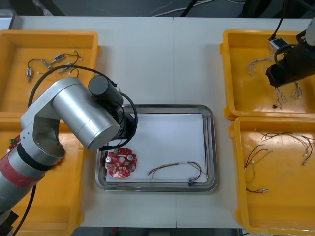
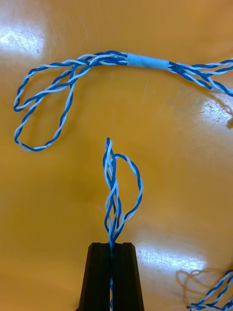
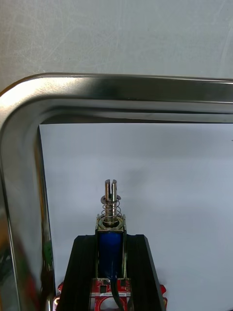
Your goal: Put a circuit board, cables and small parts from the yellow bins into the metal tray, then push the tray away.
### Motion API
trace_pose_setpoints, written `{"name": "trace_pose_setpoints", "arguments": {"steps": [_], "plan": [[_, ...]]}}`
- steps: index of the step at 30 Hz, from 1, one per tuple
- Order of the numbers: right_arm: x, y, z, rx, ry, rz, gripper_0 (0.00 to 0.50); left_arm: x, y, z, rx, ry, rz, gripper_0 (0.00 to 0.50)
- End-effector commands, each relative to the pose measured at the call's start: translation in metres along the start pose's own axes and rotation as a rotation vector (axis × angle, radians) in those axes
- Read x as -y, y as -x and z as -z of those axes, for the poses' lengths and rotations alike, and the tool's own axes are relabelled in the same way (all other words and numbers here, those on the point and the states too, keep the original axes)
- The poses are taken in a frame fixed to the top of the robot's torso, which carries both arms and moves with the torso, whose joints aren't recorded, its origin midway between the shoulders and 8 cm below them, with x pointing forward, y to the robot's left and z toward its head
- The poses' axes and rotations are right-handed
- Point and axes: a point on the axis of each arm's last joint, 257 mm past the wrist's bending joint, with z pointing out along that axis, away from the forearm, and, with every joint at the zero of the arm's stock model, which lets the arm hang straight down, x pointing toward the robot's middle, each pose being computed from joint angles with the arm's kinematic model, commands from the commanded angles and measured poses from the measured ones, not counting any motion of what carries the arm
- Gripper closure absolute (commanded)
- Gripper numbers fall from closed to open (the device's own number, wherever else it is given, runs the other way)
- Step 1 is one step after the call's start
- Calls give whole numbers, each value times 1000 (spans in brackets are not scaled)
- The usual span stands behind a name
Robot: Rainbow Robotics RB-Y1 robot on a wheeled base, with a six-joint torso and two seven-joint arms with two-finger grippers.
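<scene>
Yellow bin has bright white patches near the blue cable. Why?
Right wrist view: glare on the glossy bin, near the cable in the right gripper. Left wrist view: the tray rim gleams too, beyond the left gripper holding a metal part.

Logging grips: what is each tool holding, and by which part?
Left tool, over tray: small metal part, by its blue body. Right tool, over bin: blue and white cable, by its bunched strands.
</scene>
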Motion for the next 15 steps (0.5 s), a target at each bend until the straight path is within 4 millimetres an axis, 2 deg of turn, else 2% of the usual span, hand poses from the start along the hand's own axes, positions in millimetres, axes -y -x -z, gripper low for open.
{"name": "trace_pose_setpoints", "arguments": {"steps": [1, 15], "plan": [[24, 28, 46, 78, -14, 26, 500, 8, -8, -4, -2, -9, -93, 500], [32, 20, 83, 54, 12, 43, 500, -3, -1, -24, 14, 17, -84, 500]]}}
